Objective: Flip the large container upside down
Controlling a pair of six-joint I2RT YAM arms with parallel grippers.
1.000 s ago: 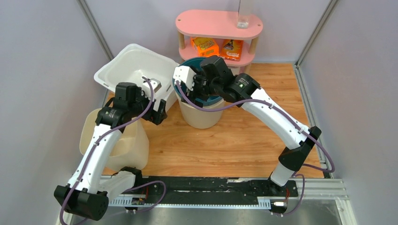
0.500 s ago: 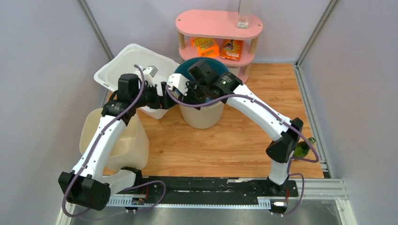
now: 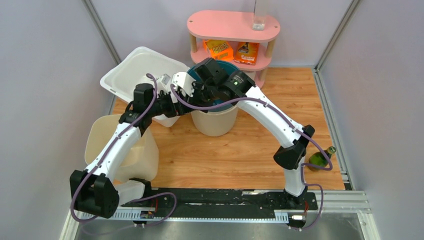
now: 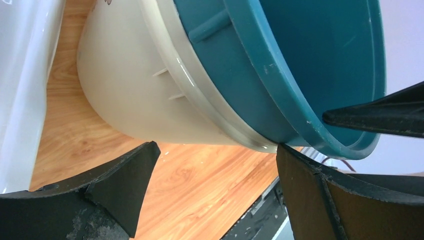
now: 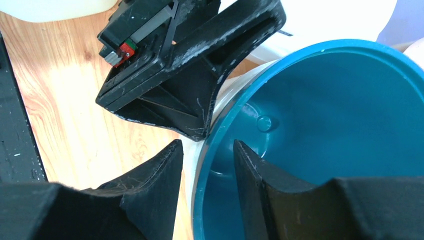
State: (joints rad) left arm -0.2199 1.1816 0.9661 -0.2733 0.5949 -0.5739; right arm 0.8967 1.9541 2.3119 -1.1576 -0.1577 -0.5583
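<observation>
Two robot arms met at a cream bucket (image 3: 215,125) standing upright on the wooden table (image 3: 240,155), with a teal tub (image 3: 227,104) nested inside it, mouth up. The right pincer (image 3: 197,95) reached down over the near-left part of the rim. Its wrist camera showed that pincer (image 5: 205,147) astride the rim, one finger (image 5: 160,175) outside the bucket wall and the other finger (image 5: 260,175) inside the teal tub (image 5: 325,125). I could not tell whether it was clamped on the rim or just short of it. The left pincer (image 3: 175,102) came in from the left, just beside the right one, with its jaws spread wide and nothing between them. From its own camera, the left pincer (image 4: 215,150) faced the cream bucket (image 4: 125,85) side-on, the teal tub (image 4: 310,60) rim just beyond its right finger. Behind the left pincer lay a white basin (image 3: 135,70). Well behind the right pincer stood a pink shelf (image 3: 232,25), and a green bottle (image 3: 320,159) lay far to its right by the arm's elbow.
</observation>
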